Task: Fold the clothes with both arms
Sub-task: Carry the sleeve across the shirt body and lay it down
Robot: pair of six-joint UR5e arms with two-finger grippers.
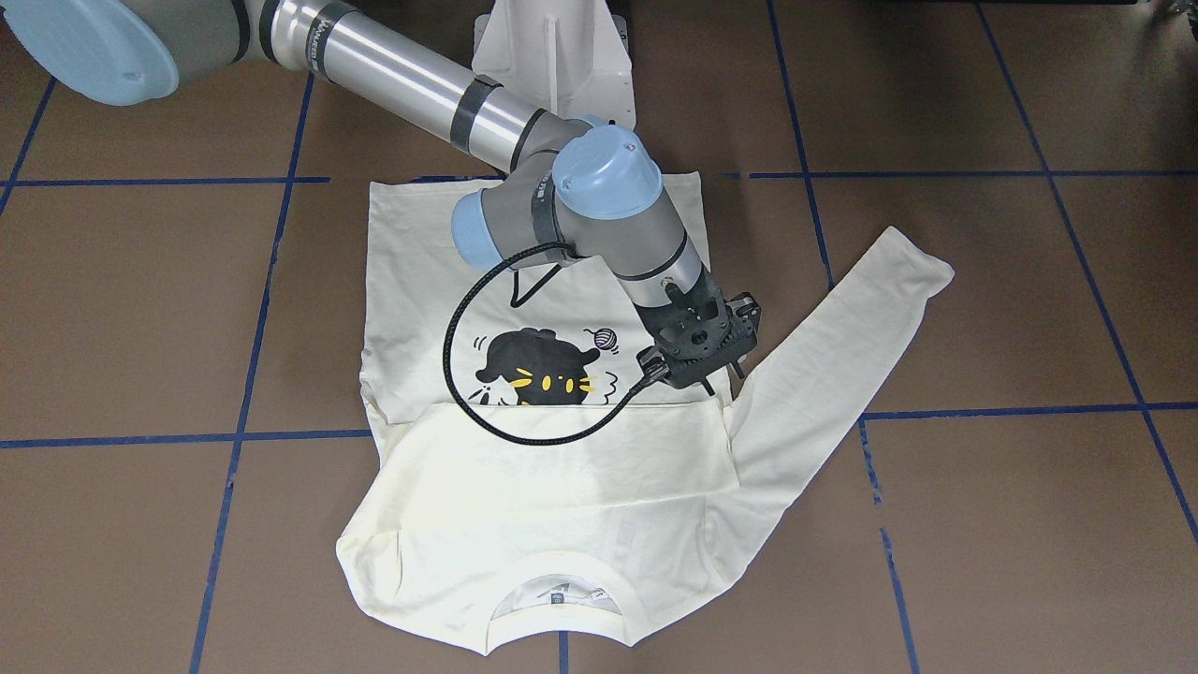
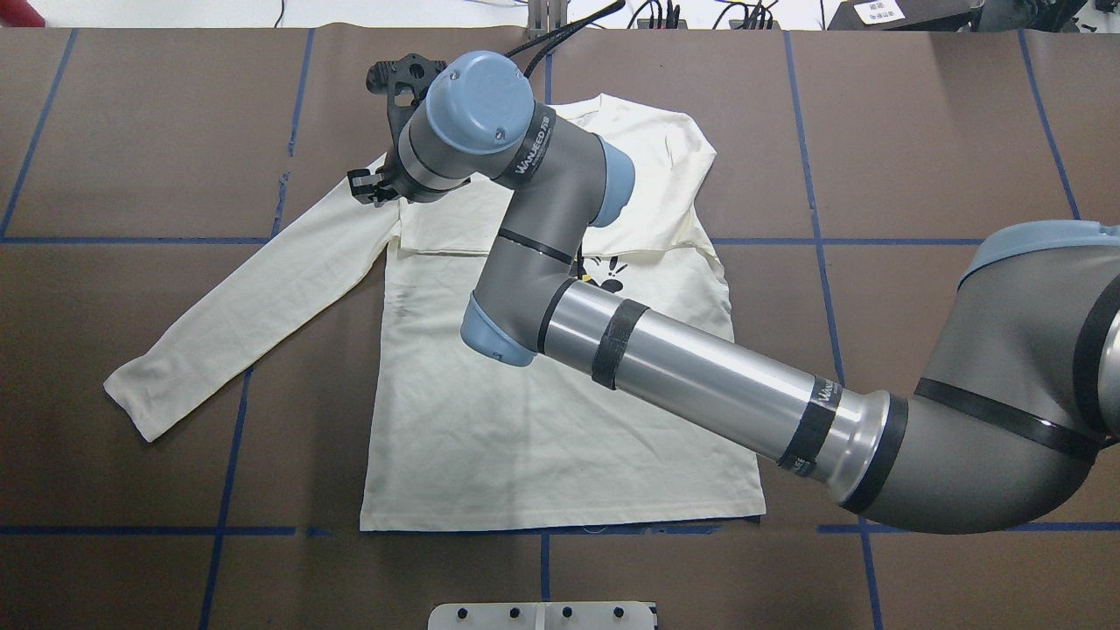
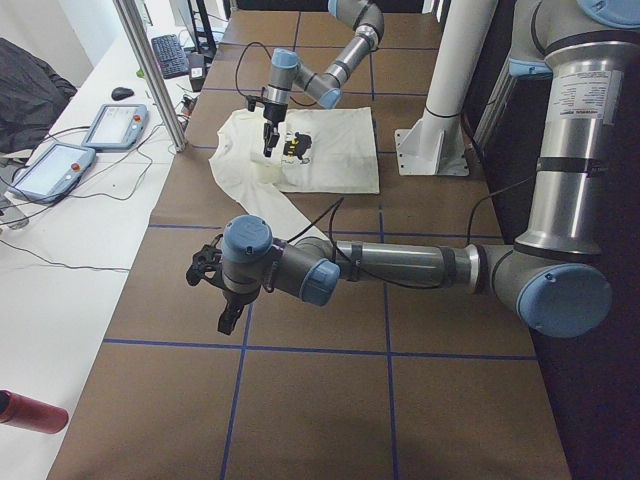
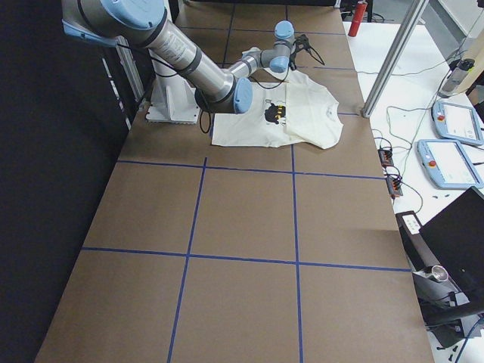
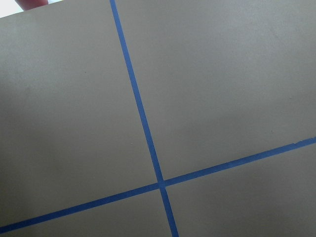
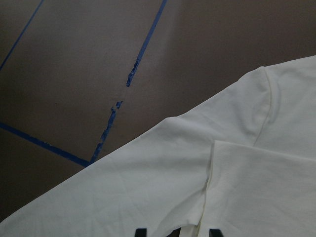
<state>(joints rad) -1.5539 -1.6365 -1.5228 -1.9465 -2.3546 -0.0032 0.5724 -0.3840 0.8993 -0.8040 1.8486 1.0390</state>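
Note:
The cream-white T-shirt [image 1: 524, 505] lies flat on the brown table, one sleeve folded across the body so that it covers the lower part of the black cat print [image 1: 538, 370]. The other sleeve [image 1: 842, 328] stretches out to the robot's left and also shows in the overhead view [image 2: 245, 324]. My right gripper [image 1: 721, 382] hovers at that sleeve's armpit. In the right wrist view my right gripper [image 6: 177, 232] has its fingertips [image 6: 140, 231] apart over the fold edge, holding nothing. My left gripper [image 3: 228, 318] hangs over bare table far from the shirt; I cannot tell its state.
The white pedestal base [image 1: 552, 56] stands behind the shirt. Blue tape lines [image 5: 143, 123] grid the brown table. A metal post [image 3: 150, 70], control tablets [image 3: 55, 170] and a red bottle [image 3: 30, 412] are on the side bench beyond the table's far edge.

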